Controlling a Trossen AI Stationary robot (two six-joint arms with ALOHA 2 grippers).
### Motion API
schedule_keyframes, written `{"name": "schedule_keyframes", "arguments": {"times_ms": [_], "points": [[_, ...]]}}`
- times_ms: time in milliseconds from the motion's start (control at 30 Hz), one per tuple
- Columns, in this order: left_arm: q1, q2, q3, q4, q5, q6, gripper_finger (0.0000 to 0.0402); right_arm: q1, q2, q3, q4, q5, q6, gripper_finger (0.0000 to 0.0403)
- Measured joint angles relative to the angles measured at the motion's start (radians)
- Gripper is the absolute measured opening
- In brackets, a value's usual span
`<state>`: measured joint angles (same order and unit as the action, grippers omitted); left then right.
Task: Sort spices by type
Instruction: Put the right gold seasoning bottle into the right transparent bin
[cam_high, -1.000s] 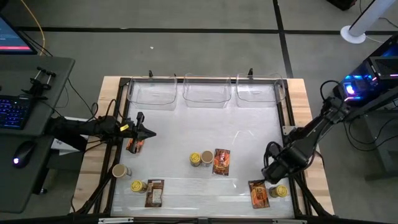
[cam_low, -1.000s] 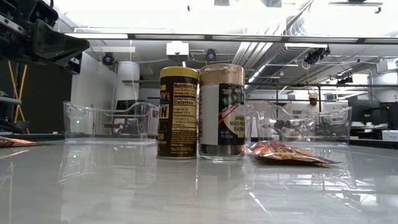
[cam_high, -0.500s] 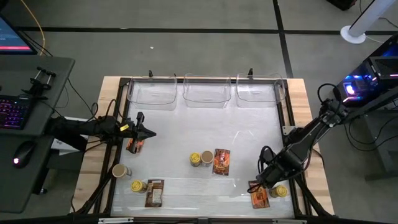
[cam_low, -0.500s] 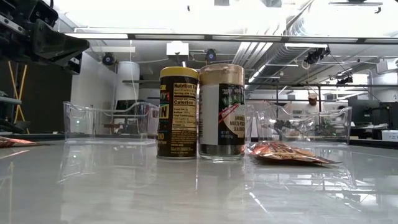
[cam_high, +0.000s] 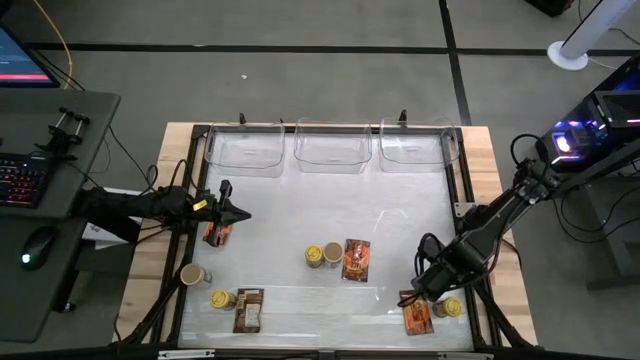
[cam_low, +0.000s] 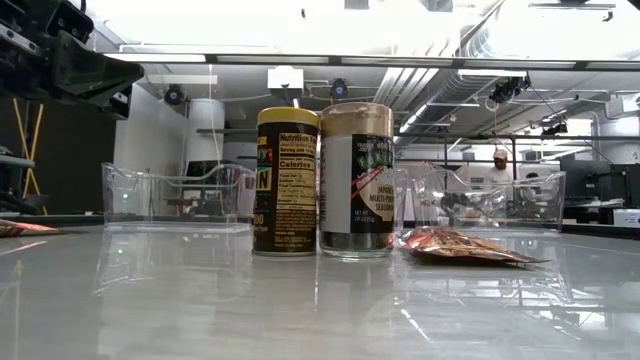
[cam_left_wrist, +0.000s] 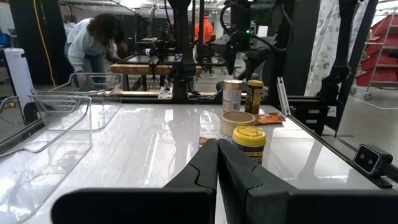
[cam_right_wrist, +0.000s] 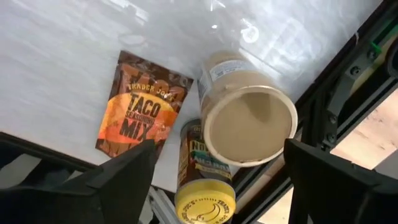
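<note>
Jaws spread wide, the right gripper (cam_right_wrist: 217, 177) hangs over the tan-lidded glass jar (cam_right_wrist: 249, 127) at the table's (cam_high: 290, 200) near right corner, apparently lining up a grab.

Left arm extends from the table's left edge, left gripper (cam_high: 238, 214) with fingers (cam_left_wrist: 205, 167) pressed together. Right arm reaches in from the right toward the near right corner, right gripper (cam_high: 422, 290) spread wide, pointing downward

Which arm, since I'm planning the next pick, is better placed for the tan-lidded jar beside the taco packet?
Right. The right hand hangs open just above the tan-lidded jar, fingers either side in its wrist view. The left hand sits shut at the table's left side.
</note>
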<state>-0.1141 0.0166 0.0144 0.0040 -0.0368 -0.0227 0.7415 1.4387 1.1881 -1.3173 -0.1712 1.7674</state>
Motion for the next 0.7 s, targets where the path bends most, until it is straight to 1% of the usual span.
{"name": "schedule_keyframes", "arguments": {"times_ms": [100,267,533,700], "points": [[0.0,0.0,0.0,0.0,0.0,0.0,0.0001,-0.002,0.0,0.0,0.011,-0.001,0.016,0.0353],[0.0,0.0,0.0,0.0,0.0,0.0,0.0001,-0.008,0.0,0.0,0.025,0.058,0.063,0.0353],[0.0,0.0,0.0,0.0,0.0,0.0,0.0001,-0.034,0.0,0.0,0.025,0.043,-0.019,0.0354],[0.0,0.0,0.0,0.0,0.0,0.0,0.0001,-0.042,0.0,0.0,-0.064,-0.001,-0.018,0.0354]]}}
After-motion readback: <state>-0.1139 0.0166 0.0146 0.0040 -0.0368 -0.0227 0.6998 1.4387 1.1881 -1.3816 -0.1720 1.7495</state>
